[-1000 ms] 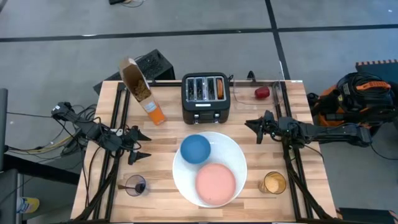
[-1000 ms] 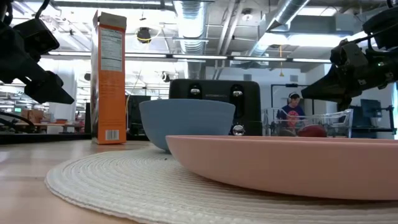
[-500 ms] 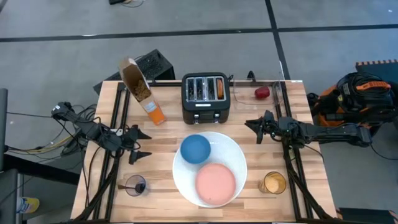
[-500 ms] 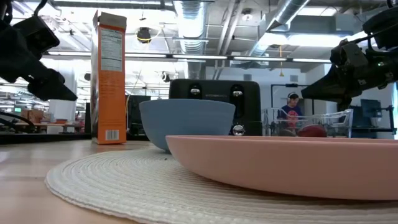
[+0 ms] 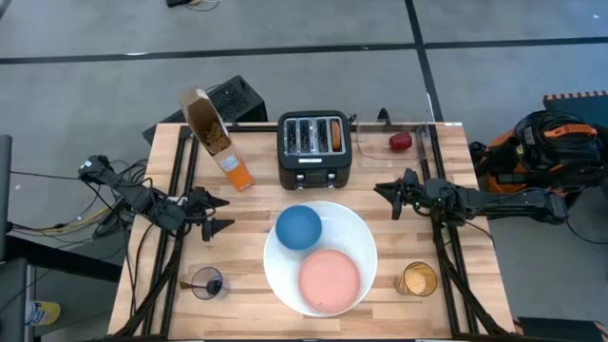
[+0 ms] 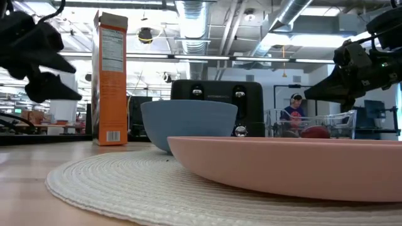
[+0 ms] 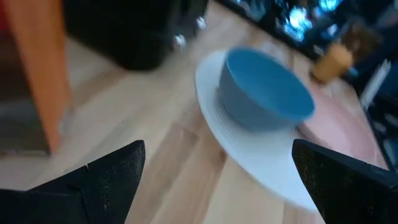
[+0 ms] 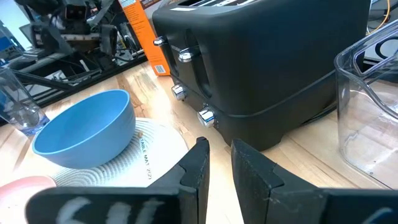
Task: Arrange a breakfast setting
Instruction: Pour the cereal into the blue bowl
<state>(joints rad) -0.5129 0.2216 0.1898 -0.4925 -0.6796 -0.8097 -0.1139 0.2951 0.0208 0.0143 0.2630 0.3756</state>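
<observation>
The left tool is held open beside the white plate; the right tool is partly open, empty, near the toaster.

The left wrist view is blurry; the bowl and toaster look smeared; the low view cuts off the pink plate; the red fruit there is too small to tell; no spoon shows.

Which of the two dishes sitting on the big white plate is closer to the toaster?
The blue bowl. It sits on the white plate's rim nearest the toaster; the pink plate lies farther away.
</observation>
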